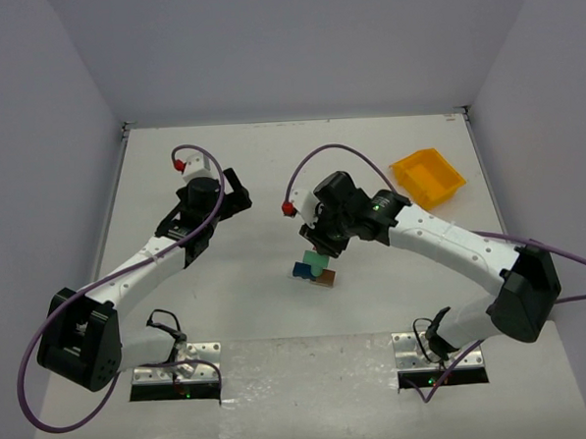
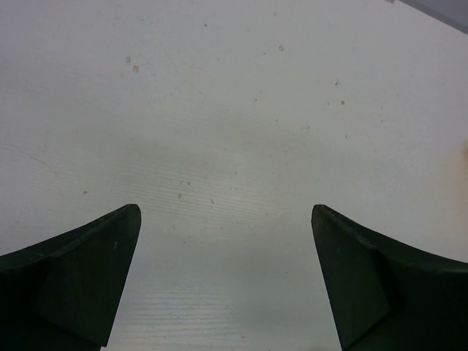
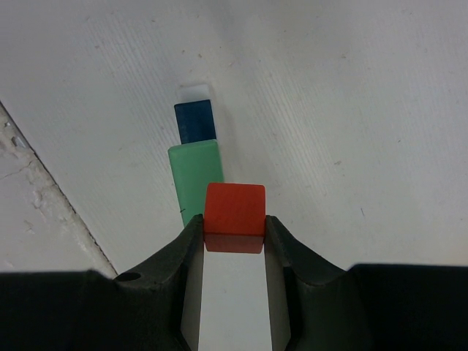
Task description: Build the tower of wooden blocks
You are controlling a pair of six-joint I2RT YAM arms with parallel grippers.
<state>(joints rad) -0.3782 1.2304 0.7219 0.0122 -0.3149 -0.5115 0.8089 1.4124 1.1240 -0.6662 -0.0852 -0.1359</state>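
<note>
Robot lab test cell: white table [image 1: 270, 152] boxed by plain panels [image 1: 32, 115] left, right, top; mounting plates [image 1: 176, 380] bolted along bottom edge.

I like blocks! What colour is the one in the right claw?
It's a red block, clearest in the right wrist view.

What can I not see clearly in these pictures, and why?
Top view: the right gripper covers the red block; the stack's layers cannot be counted.
Right wrist view: the angle hides whether the red block rests on the green block or hangs above it.
Same view: the pale patch beyond the blue block is too blurred to name.
Left wrist view: only the left gripper and table show; the stack lies outside the frame.
</note>
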